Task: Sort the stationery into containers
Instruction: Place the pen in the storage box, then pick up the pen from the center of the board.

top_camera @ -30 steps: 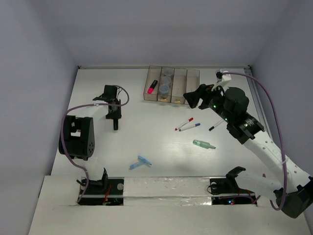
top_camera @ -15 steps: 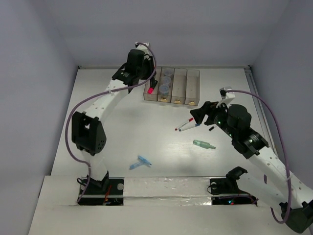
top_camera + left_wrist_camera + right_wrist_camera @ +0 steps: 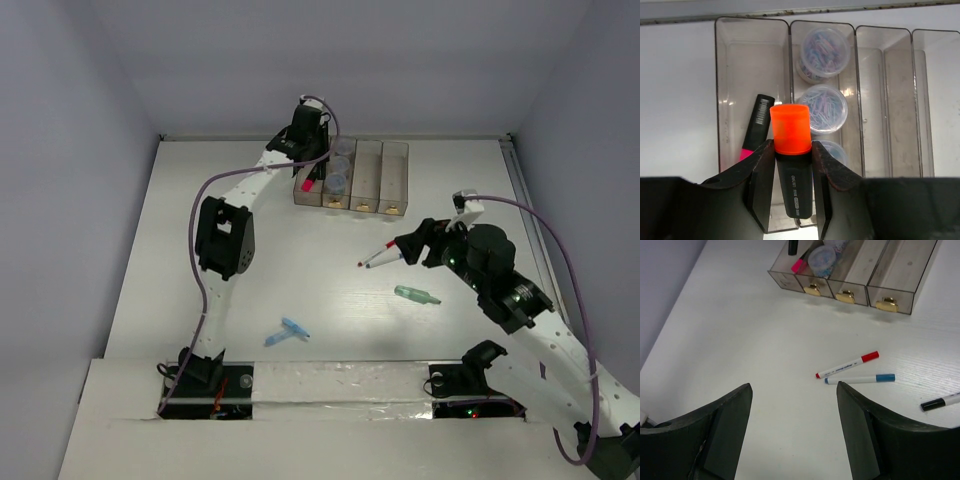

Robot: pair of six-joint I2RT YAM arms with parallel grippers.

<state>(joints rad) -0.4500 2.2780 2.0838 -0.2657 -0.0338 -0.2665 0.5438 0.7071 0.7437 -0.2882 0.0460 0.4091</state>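
The orange marker (image 3: 791, 150) points cap-up at lower centre of the left wrist view, its long axis running along the wall between the leftmost bin (image 3: 727, 75), which holds the pink marker (image 3: 755, 127), and its neighbour. The left gripper (image 3: 792, 147) clamps its barrel. The right gripper (image 3: 792, 387) hangs spread and empty, well apart.

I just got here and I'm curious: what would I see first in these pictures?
First, the bright orange marker pinched in the left gripper above the bins. A pink marker lies in the leftmost bin, beside jars in the next. The right gripper hangs open near two pens on the table.
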